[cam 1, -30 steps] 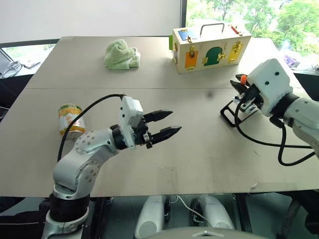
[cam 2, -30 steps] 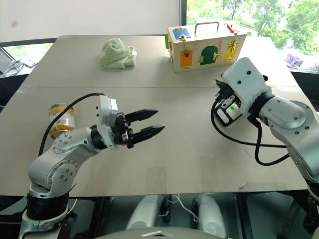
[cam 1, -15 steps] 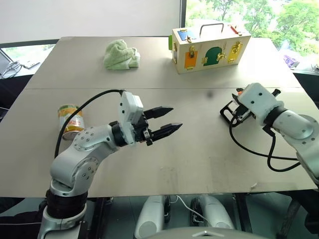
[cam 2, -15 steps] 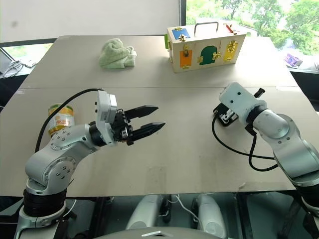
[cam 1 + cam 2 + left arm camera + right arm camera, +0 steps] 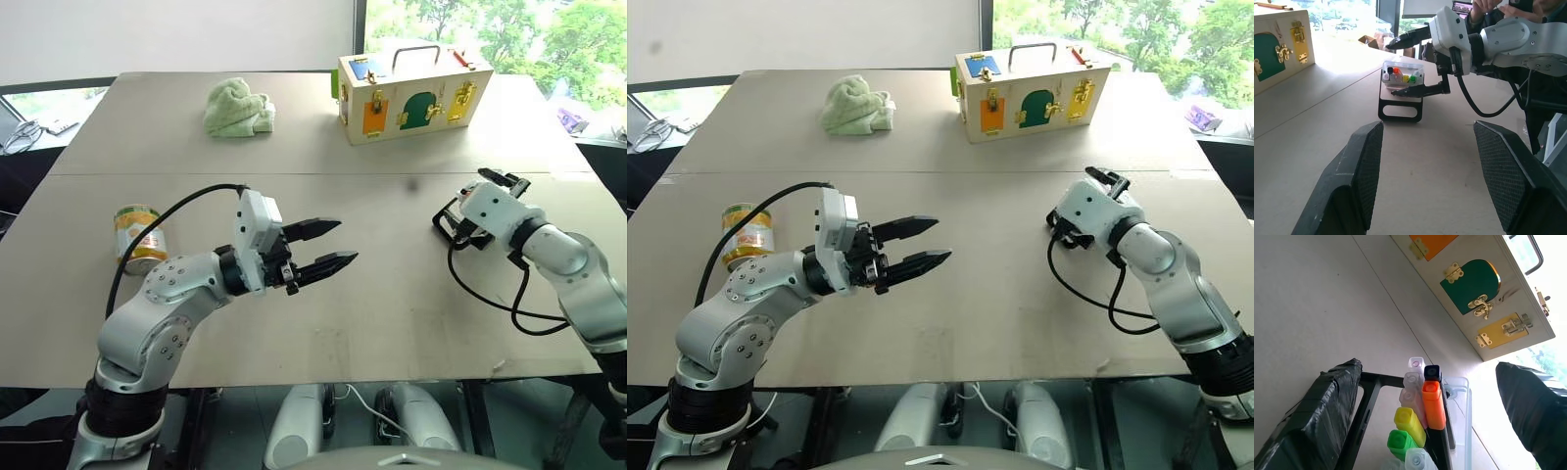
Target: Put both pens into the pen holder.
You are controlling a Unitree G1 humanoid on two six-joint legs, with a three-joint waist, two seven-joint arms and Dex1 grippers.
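Observation:
The pen holder (image 5: 1402,78), a small clear box on a black loop frame (image 5: 448,221), stands on the table at the right. Several markers stand in it. Among them are an orange-ended pen (image 5: 1433,404) and a dark blue-topped pen (image 5: 1432,373), beside yellow and green ones. My right gripper (image 5: 1391,69) is open, with one finger on each side of the holder's top and nothing in its grip. My left gripper (image 5: 345,241) hovers open and empty over the middle of the table, pointing toward the holder.
A wooden box with coloured doors and latches (image 5: 413,96) stands at the back right. A green cloth (image 5: 238,108) lies at the back, and a can (image 5: 138,235) stands at the left. A person's hands (image 5: 1488,6) show beyond the table.
My right gripper came down to the holder while shut on the orange-ended pen, and now stands open with the pen in the holder. The left arm has not moved.

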